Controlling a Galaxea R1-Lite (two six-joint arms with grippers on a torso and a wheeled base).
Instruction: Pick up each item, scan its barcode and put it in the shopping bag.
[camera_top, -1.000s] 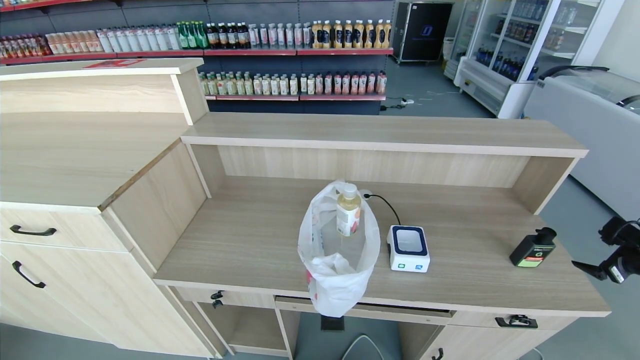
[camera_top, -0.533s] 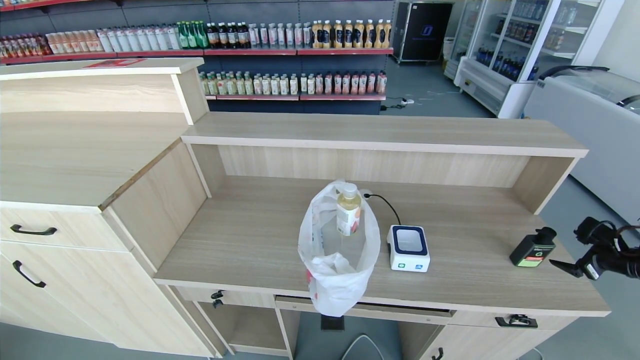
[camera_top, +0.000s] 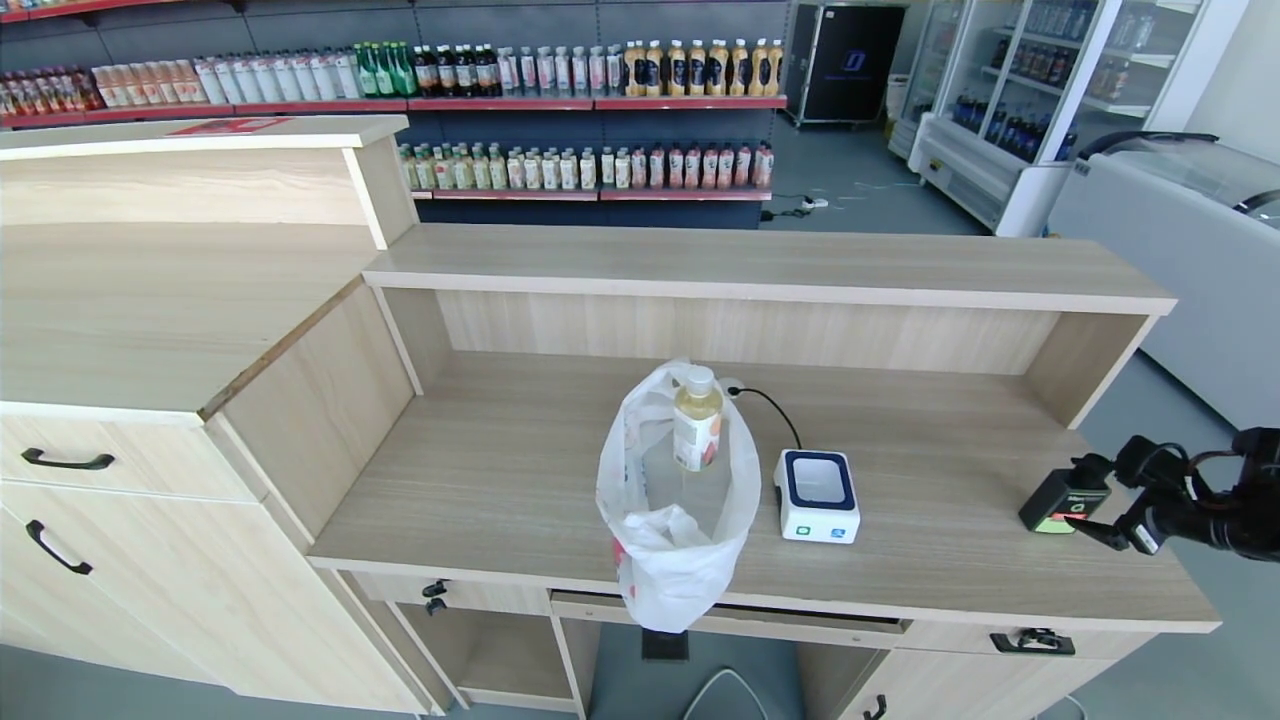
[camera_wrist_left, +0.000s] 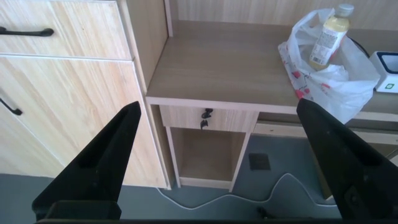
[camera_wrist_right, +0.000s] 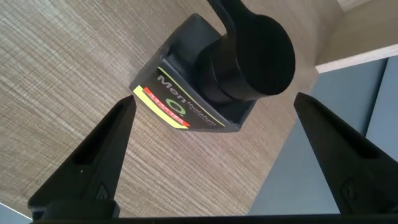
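A black bottle with a green label (camera_top: 1060, 497) and pump cap stands near the counter's right end. My right gripper (camera_top: 1096, 497) is open at that bottle, one finger on either side of it; the right wrist view looks down on the black bottle (camera_wrist_right: 193, 93) between the open right gripper (camera_wrist_right: 212, 102). A white plastic shopping bag (camera_top: 672, 520) stands at the counter's front middle with a yellow drink bottle (camera_top: 697, 420) upright in it. The white barcode scanner (camera_top: 817, 494) sits just right of the bag. My left gripper (camera_wrist_left: 217, 106) hangs open and empty, high in front of the counter, left of the bag (camera_wrist_left: 329, 78).
The wooden counter (camera_top: 950, 470) has a raised back shelf and a side wall at the right. A black cable (camera_top: 775, 410) runs from the scanner to the back. A taller cabinet with drawers (camera_top: 120, 470) stands to the left. Drink shelves and coolers stand behind.
My right gripper has moved left from beyond the counter's right edge up to the black bottle, now straddling it. The bag, drink bottle and scanner have not moved.
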